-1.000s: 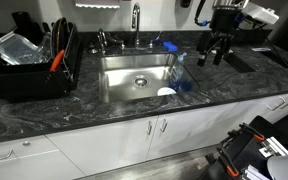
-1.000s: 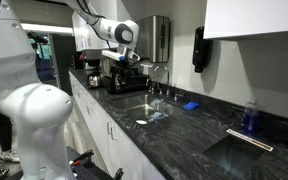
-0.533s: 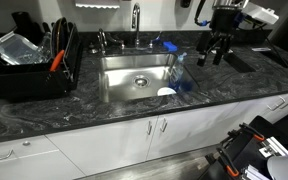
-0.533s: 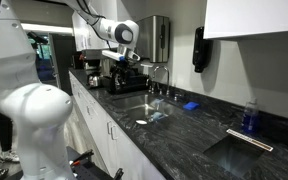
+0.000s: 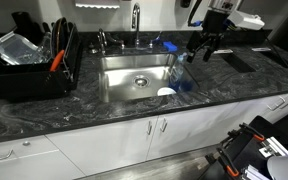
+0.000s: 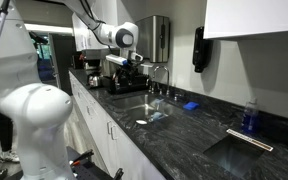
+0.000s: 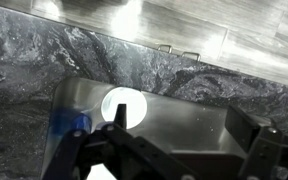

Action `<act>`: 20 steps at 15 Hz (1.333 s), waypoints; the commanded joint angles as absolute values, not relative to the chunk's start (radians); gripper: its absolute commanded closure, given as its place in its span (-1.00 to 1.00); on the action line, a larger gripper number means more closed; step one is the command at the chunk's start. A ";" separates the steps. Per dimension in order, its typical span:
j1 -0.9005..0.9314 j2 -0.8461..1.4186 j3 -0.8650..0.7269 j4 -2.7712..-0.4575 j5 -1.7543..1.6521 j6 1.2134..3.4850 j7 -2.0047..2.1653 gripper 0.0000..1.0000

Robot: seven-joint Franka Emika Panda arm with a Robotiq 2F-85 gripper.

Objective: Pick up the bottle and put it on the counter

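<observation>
The translucent blue bottle (image 5: 181, 74) stands upright in the right end of the steel sink (image 5: 134, 80), next to a white round dish (image 5: 165, 92). In the wrist view its blue top (image 7: 70, 124) shows at lower left, beside the dish (image 7: 122, 105). My gripper (image 5: 200, 54) hangs open and empty above the sink's right rim, just right of and above the bottle. It also shows in an exterior view (image 6: 125, 70) and in the wrist view (image 7: 184, 130). The black veined counter (image 5: 44, 112) runs round the sink.
A black dish rack (image 5: 29, 70) with a clear container stands on the counter at one end. The faucet (image 5: 136, 20) and a small flat blue object (image 5: 169, 45) are behind the sink. White cabinet doors (image 5: 134, 135) are below. A dark machine (image 6: 156, 40) stands by the wall.
My gripper has moved from over the counter beside the sink towards the sink's right rim, closer to the bottle. The bottle and dish have not moved.
</observation>
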State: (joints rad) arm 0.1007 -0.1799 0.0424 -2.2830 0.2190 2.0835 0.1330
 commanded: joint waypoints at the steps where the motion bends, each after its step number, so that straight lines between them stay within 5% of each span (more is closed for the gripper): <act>1: 0.076 -0.110 0.058 -2.295 0.157 2.242 0.166 -1.00; 20: 0.042 0.192 -0.058 -2.255 -0.230 2.725 0.403 -1.00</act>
State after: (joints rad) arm 0.0361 0.1320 -0.0337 -2.2929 -0.1835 2.6849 0.3700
